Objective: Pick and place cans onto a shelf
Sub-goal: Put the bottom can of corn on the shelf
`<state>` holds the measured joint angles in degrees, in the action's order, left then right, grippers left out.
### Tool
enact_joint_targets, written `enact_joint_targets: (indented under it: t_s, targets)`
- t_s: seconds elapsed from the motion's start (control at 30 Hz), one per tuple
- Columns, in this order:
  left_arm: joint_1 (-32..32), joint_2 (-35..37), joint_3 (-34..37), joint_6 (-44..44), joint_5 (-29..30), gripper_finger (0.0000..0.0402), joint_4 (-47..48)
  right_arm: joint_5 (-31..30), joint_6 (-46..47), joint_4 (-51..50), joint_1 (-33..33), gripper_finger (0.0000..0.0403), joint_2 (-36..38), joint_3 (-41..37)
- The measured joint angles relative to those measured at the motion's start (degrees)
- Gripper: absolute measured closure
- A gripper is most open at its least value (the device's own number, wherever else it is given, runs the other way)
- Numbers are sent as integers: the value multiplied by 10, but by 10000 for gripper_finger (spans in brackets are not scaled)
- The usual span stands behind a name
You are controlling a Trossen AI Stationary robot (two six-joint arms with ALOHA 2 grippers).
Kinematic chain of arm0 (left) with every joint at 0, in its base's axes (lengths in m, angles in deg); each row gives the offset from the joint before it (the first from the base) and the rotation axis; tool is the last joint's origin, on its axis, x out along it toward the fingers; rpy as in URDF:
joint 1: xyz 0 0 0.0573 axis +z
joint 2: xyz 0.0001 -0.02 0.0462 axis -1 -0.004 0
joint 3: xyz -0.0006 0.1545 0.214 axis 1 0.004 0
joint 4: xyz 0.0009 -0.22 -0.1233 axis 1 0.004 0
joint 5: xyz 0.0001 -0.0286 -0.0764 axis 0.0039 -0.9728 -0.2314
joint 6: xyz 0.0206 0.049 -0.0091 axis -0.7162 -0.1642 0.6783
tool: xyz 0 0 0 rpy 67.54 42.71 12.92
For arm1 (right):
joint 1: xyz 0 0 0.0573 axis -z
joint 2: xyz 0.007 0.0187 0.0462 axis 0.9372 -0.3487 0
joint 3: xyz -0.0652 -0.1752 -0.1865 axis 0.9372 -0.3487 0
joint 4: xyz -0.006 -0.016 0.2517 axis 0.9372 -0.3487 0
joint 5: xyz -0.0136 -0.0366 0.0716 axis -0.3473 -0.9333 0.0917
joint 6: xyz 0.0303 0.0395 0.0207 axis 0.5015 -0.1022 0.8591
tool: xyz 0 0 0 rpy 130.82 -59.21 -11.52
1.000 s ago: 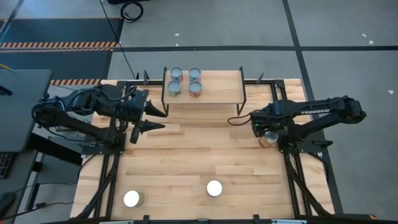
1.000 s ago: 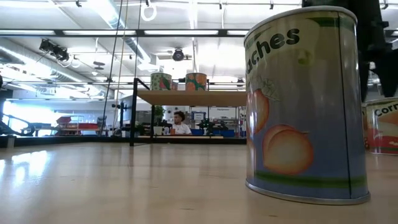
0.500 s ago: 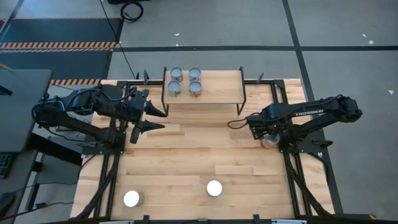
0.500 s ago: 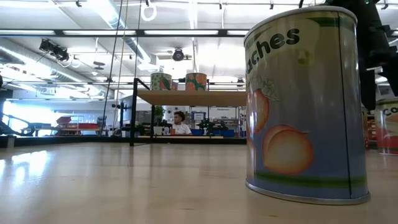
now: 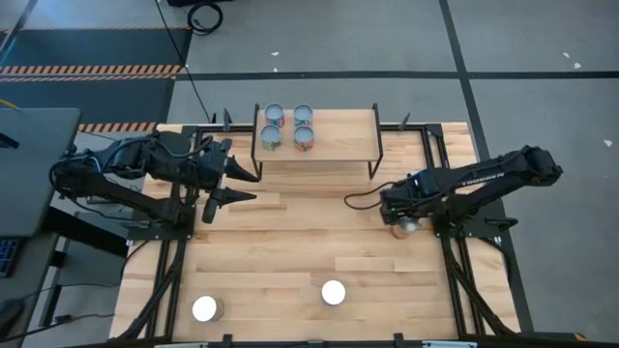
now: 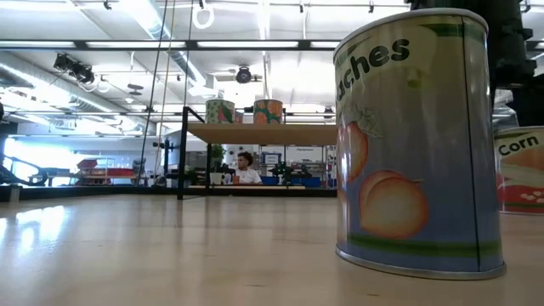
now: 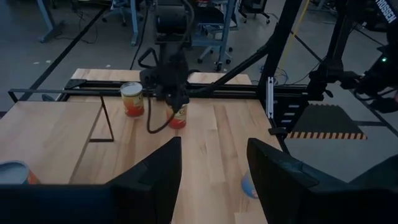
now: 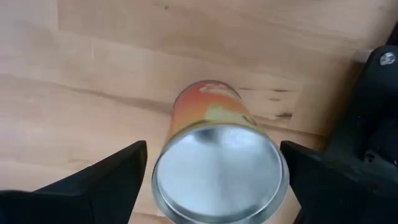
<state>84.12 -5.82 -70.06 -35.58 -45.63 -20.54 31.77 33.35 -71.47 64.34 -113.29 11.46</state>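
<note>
1. Low view puts a peach can [image 6: 414, 144] right at your lens, standing on the bench [image 6: 170, 246], with a corn can [image 6: 520, 170] behind it.
2. Your right tool [image 5: 398, 215] hangs over that corn can [image 5: 404, 226], fingers [image 8: 93, 177] apart either side, touching it.
3. Your left tool [image 5: 235, 185] waits open near the left edge.
4. Farther back, the shelf [image 5: 338, 135] carries four cans [image 5: 288, 128].
</note>
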Motion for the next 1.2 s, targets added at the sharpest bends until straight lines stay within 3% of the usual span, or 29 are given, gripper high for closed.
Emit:
enact_joint_targets:
  t_s: [0.27, 0.43, 0.57, 0.8, 1.0, 1.2]
  targets:
    - [0, 0, 0, 0, 0, 214, 0, 7, 2, -1, -41, 31, 0, 0]
    - [0, 0, 0, 1, 6, 214, 0, 9, 5, 0, -62, 54, 0, 0]
    - [0, 0, 0, 18, 7, 214, 0, -2, -1, -1, -63, 80, 0, 1]
    - [0, 0, 0, 49, 13, 214, -1, -4, -21, 1, -53, 81, -1, 17]
    - [0, 0, 0, 51, 13, 214, -2, -4, -43, -54, -37, 81, -6, 125]
    - [0, 0, 0, 51, 40, 214, -2, -21, -114, -207, -15, 81, -80, 323]
